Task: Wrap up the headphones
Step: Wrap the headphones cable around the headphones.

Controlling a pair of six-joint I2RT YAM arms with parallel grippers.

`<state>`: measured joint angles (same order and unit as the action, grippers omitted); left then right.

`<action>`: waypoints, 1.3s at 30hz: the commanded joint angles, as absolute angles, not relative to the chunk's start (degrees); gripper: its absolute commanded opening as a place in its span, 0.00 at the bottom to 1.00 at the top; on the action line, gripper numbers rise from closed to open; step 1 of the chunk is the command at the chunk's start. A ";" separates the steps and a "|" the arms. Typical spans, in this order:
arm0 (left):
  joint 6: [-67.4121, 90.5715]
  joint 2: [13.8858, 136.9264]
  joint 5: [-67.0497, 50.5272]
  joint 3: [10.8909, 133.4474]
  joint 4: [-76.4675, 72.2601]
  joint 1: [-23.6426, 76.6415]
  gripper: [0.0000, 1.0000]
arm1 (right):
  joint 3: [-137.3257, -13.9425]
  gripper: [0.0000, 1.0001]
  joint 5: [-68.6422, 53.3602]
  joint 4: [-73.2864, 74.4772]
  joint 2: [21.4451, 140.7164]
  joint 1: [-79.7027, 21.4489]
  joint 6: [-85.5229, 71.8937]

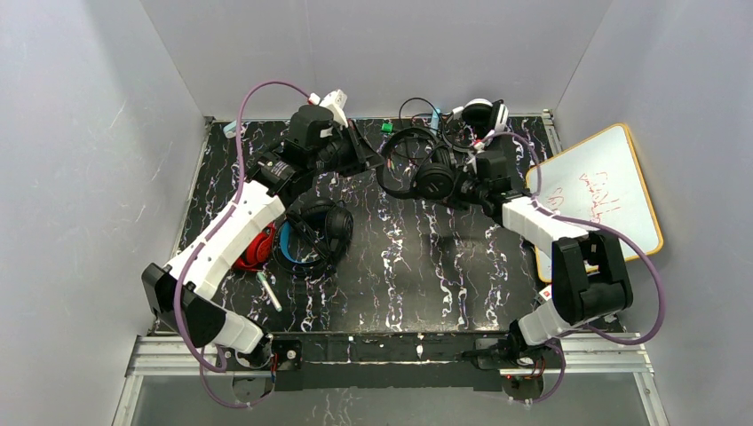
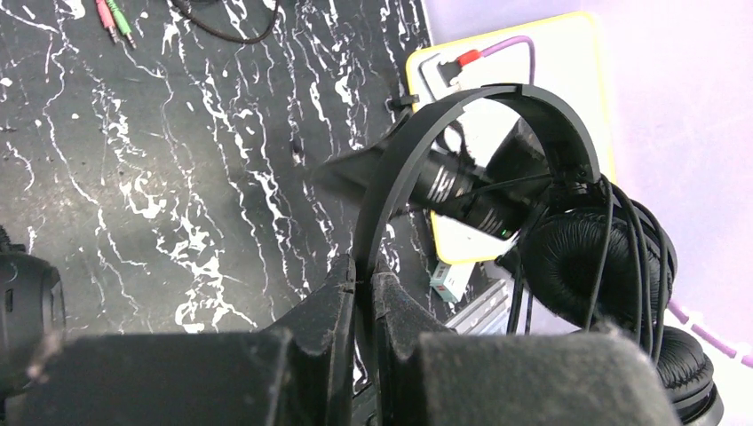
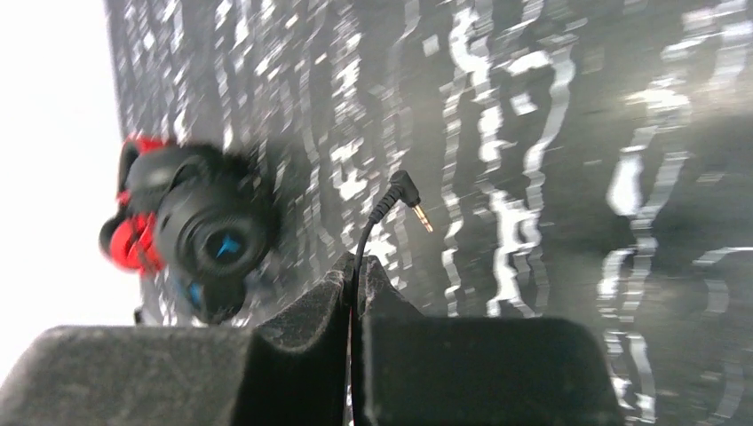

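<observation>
The all-black headphones (image 1: 417, 169) hang above the mat at the back centre. My left gripper (image 1: 377, 164) is shut on their thin headband (image 2: 462, 102); in the left wrist view the jaws (image 2: 362, 275) pinch the band, and the ear cups (image 2: 590, 266) have cable looped over them. My right gripper (image 1: 457, 186) is just right of the ear cups and shut on the thin black cable near its angled jack plug (image 3: 404, 191), as the right wrist view (image 3: 353, 264) shows. The red headphones (image 1: 256, 248) and the black pair with blue headband (image 1: 311, 235) lie at the left.
A white pair of headphones (image 1: 484, 114) lies at the back right with loose cables. A yellow-framed whiteboard (image 1: 604, 191) lies at the right edge. A green-tipped pen (image 1: 269, 291) lies near the front left. A small green item (image 1: 387, 127) sits at the back.
</observation>
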<state>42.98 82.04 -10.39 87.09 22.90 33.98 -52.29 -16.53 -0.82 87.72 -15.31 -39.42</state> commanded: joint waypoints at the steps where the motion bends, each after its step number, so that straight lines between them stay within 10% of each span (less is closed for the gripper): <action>1: 45.84 82.13 -11.87 91.10 18.95 33.84 0.00 | -50.80 0.07 -26.69 -5.55 84.23 -18.93 -38.46; 8: 40.78 81.97 -8.24 90.45 18.91 33.84 0.00 | -49.31 0.08 -39.56 -15.51 80.04 -19.74 -40.87; 17: 34.35 81.41 -4.17 91.40 19.28 33.84 0.00 | -51.32 0.35 -37.05 -11.43 80.68 -19.31 -40.71; 30: 32.17 80.68 -6.45 96.87 24.40 33.84 0.00 | -59.11 0.97 -19.56 3.55 82.22 -12.24 -44.26; 39: 33.09 80.92 -6.58 100.53 26.07 33.84 0.00 | -59.43 0.99 -18.59 7.09 85.13 -10.90 -43.76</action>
